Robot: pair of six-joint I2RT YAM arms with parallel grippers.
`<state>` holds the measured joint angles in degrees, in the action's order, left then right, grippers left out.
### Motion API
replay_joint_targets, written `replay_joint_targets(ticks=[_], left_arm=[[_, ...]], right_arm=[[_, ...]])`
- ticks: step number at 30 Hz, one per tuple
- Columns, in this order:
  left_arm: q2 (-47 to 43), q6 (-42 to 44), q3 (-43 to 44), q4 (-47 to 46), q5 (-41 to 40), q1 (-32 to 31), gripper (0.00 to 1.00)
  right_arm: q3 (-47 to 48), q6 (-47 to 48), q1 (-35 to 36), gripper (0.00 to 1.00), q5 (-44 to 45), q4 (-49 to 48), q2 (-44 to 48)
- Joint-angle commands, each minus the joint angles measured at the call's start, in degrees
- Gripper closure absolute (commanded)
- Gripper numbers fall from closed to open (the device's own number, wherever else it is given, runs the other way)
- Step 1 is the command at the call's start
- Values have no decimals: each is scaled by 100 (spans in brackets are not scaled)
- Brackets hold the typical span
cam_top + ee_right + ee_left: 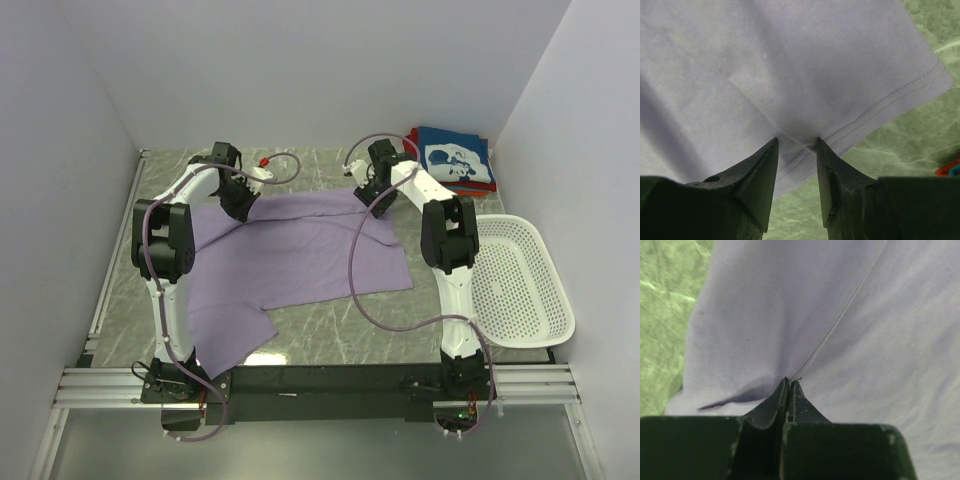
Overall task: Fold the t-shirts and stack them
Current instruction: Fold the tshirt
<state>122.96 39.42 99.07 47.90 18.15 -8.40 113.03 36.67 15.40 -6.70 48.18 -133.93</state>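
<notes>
Okay, the left end effector (790, 385) has its fingers pressed together on a thin pucker of the purple t-shirt (850, 340), right where a seam runs in. It looks like a shallow bite. It may have only the top layer, so a pull could slip it off or peel one layer and leave the other on the table (660, 315). The right end effector (796, 142) is spread, with fingers either side of a stitched hem corner and nothing clamped yet. If the left one lifts first, my guess is the shirt drags and twists around the loose right side, and the fold comes out crooked. If the right one closes this near the edge, it could catch only the hem lip or miss and scrape the table. In the top view both end effectors sit at the far edge of the shirt, left (238, 203) and right (368, 195), and the purple t-shirt (300, 255) lies spread flat mid-table. Its near part runs down close beside the left arm (160, 240), so a sweep toward the bases could bunch cloth against that arm. The right arm's cable (355, 270) loops over the shirt and may snag or rumple it. The navy t-shirt (455, 160) sits folded in the far right corner, well apart, with the basket (560, 300) to the right. A long carry on a weak pinch risks a drop on the way there.
</notes>
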Motion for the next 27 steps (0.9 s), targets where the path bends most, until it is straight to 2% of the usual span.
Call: replay_joint_targets(ticks=[1,12,15,16,21,24,27], left_arm=[[-35,48,315,141,162,-21,100],[-44,22,359,123,197,-3,100],[-35,-4,394,132,206,14,99],[-35,-4,403,149,206,14,99],[-131,4,447,158,224,76,100],[-219,22,421,150,215,102,100],[-298,40,368,141,198,146,100]], right_arm=[[-79,236,33,56,265,-335,411],[-168,333,60,55,626,-758,403],[-62,359,60,66,652,-679,332],[-36,376,60,74,652,-670,324],[-255,482,51,88,652,-749,595],[-282,552,42,100,661,-749,728],[-273,579,51,100,661,-731,815]])
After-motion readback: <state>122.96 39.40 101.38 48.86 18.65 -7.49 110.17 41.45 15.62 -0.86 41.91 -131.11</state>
